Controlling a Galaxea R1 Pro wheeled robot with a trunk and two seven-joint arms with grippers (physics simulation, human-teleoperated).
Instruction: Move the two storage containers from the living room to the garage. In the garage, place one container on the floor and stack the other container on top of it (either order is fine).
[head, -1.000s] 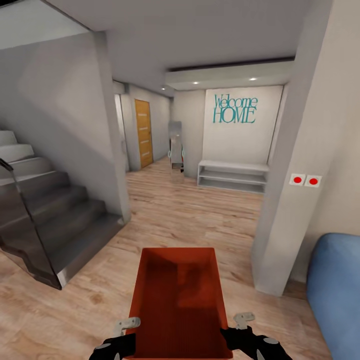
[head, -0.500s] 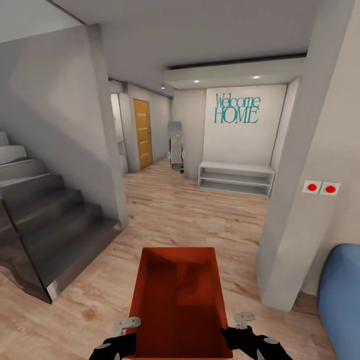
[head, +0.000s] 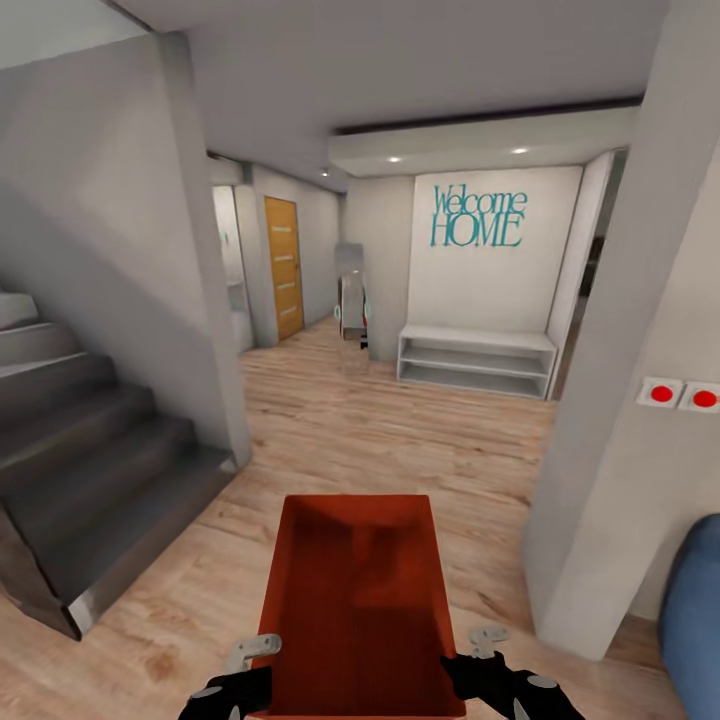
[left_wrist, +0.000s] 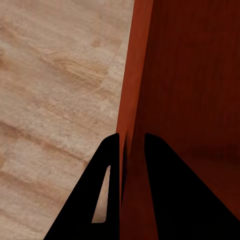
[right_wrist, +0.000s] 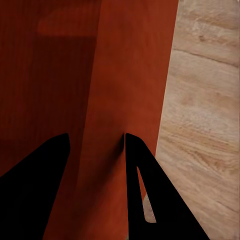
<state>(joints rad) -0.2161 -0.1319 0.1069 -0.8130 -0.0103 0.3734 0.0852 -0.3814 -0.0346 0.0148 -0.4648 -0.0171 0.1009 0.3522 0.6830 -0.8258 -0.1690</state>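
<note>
I'm carrying 1 orange-red box (head: 356, 610) low in front of me over the wood floor (head: 400, 440), its long axis pointing straight ahead toward the white shelf (head: 477, 362); my left gripper (head: 250, 660) and right gripper (head: 480, 650) each pinch a side wall
</note>
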